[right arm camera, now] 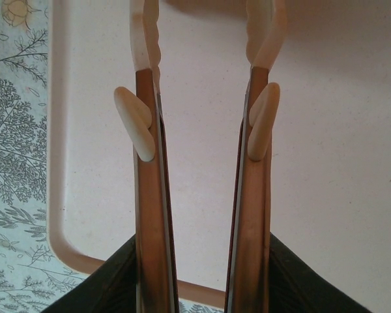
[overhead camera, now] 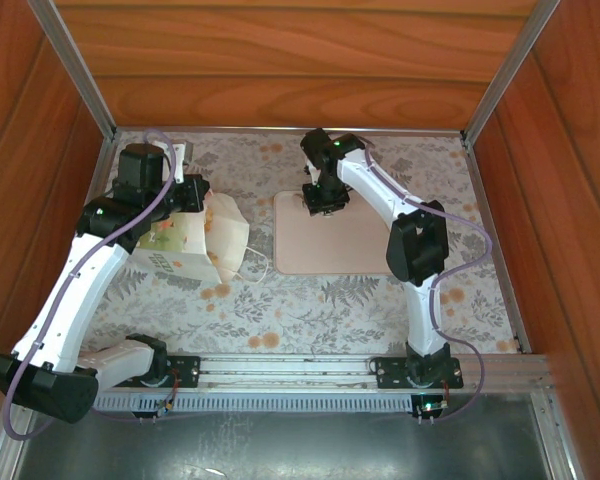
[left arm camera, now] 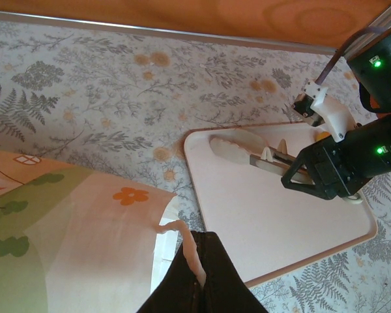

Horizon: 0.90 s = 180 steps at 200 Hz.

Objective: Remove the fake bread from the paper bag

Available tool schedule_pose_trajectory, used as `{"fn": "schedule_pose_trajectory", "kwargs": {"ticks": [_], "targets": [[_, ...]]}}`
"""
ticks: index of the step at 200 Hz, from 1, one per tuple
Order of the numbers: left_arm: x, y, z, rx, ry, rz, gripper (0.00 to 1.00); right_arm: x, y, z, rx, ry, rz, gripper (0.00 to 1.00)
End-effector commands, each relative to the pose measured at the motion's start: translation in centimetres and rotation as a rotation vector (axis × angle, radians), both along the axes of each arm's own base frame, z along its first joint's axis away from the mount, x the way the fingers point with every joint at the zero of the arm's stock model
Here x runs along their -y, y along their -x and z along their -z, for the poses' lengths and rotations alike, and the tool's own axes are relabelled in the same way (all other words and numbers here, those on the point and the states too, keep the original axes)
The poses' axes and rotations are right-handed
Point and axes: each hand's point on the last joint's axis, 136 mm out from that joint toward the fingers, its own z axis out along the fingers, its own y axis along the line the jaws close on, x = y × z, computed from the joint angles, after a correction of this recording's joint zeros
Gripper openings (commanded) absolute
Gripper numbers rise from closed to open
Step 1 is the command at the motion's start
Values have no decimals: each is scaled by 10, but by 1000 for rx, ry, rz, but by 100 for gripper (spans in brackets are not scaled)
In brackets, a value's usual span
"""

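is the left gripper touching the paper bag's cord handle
Touching. The left wrist view shows the left gripper shut on the cord handle of the paper bag.

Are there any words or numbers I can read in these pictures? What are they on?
No readable words or numbers anywhere.
paper bag: green shapes and an orange flower close up, no letters; its print in the top view is too small to read.
tray: no writing.
tongs: no writing.
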Motion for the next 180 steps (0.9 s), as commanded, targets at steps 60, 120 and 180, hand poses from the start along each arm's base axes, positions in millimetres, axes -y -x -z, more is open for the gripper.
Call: {"fn": "schedule_pose_trajectory", "kwargs": {"ticks": [60, 120, 180], "targets": [[-9, 4, -12, 78, -19, -20, 0, -17, -9, 4, 25, -53, -66, 44], [-28, 28, -15, 163, -82, -40, 0, -19, 41, -63, 140, -311, -134, 43], [-48, 30, -18, 186, -111, -146, 0, -25, 128, -104, 202, -669, -222, 42]]}}
